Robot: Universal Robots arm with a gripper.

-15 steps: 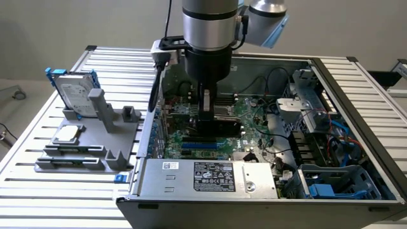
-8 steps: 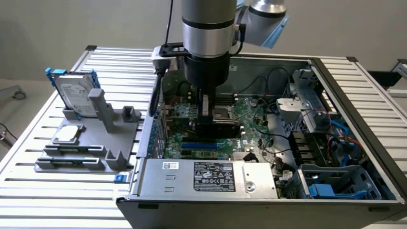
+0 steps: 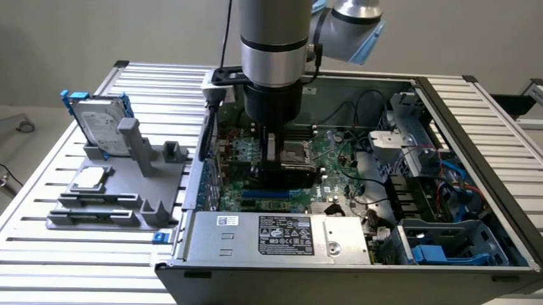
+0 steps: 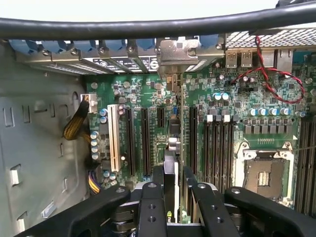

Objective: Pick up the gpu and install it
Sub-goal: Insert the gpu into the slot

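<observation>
The gpu (image 4: 171, 148) shows edge-on in the wrist view as a thin dark card standing upright over the green motherboard (image 4: 222, 98). It sits among the long black expansion slots (image 4: 146, 143). Its far end reaches the silver bracket (image 4: 174, 52) at the case's rear openings. My gripper (image 4: 171, 180) is shut on the card, one black finger (image 4: 158, 177) on each face. In the exterior view the gripper (image 3: 280, 166) is lowered deep inside the open computer case (image 3: 475, 127), just above the motherboard (image 3: 331, 149). From there I cannot tell whether the card's edge is seated in a slot.
A grey fixture (image 3: 110, 190) left of the case holds the silver hard drive in its blue bracket (image 3: 100, 124) and a small square CPU chip (image 3: 91, 179). The power supply (image 3: 280, 235), the empty CPU socket (image 4: 261, 170), red wires (image 4: 266, 74) and the drive cage (image 3: 449, 244) crowd the case.
</observation>
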